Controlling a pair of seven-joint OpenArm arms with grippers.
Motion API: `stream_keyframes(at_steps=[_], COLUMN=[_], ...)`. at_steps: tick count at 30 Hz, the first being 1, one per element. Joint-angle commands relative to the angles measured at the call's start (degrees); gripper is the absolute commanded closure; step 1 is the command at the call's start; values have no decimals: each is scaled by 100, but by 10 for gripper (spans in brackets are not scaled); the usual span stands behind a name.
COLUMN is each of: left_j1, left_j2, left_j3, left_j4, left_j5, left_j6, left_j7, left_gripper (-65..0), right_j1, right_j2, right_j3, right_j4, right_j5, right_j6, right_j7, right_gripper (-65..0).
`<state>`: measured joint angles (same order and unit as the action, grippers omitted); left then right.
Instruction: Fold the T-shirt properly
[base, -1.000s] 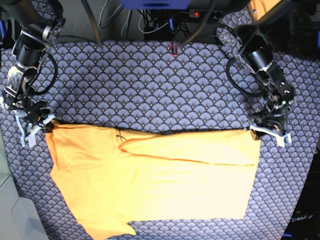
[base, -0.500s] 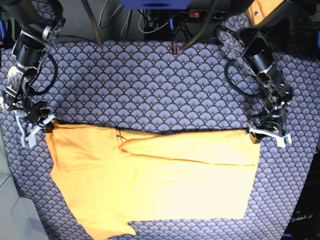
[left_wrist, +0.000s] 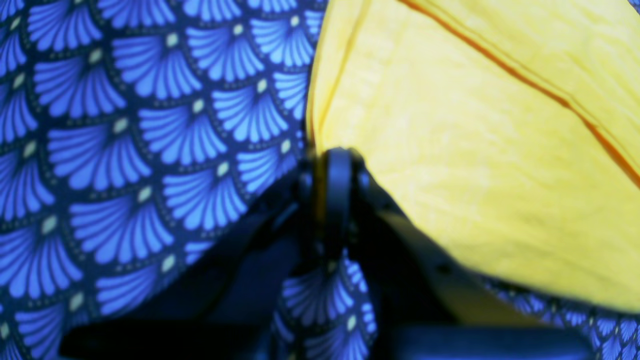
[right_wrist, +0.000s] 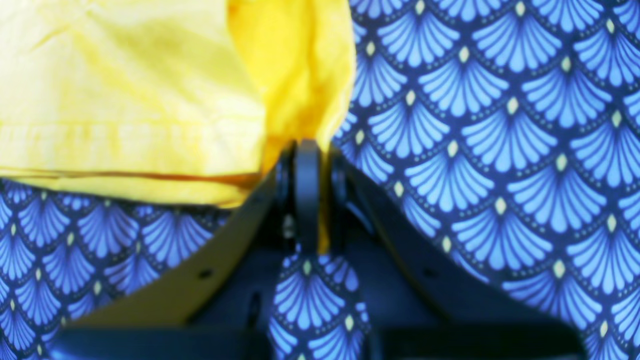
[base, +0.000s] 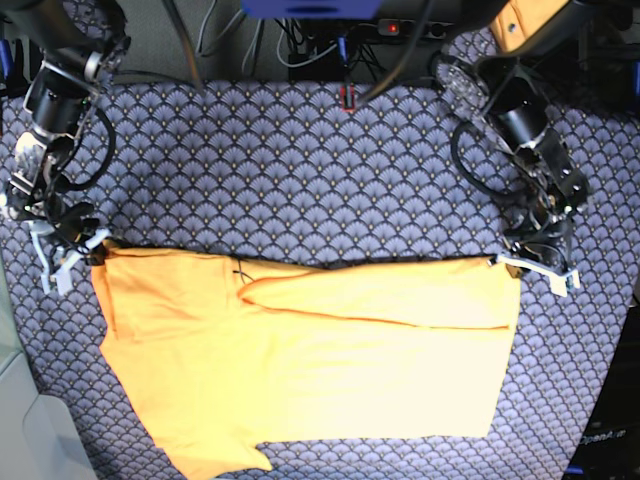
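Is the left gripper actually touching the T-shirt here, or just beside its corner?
Touching. In the left wrist view the left gripper has its jaws shut on the T-shirt at its edge, with yellow fabric showing between them.

Both arms reach down from the far side, one at each end. The left gripper (base: 512, 260) has its jaws pinched together on a corner of the T-shirt (base: 300, 370). The right gripper (base: 88, 250) is likewise clamped on the opposite corner, wrist bent low toward the tabletop (base: 300, 170).
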<state>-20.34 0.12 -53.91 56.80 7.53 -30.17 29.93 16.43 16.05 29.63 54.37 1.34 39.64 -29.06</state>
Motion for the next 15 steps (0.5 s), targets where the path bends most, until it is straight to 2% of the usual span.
stream_keyframes(at_steps=[1, 5, 15], left_j1=[-63, -10, 166], left_j2=[-8, -34, -96], left_j3=[24, 6, 33], left_j4=[153, 479, 1270], left_j5=[95, 95, 104], left_j6=[-20, -29, -38], left_j7=[185, 510, 1143], left_gripper=[0, 0, 0], right_j1=[50, -73, -1137], right_j2=[78, 78, -98], right_j3=[22, 22, 22], right_j4=[80, 176, 1917], right_j5=[-25, -25, -25], right_j6=[36, 36, 36], right_j7=[-79, -79, -290], right_gripper=[0, 0, 0])
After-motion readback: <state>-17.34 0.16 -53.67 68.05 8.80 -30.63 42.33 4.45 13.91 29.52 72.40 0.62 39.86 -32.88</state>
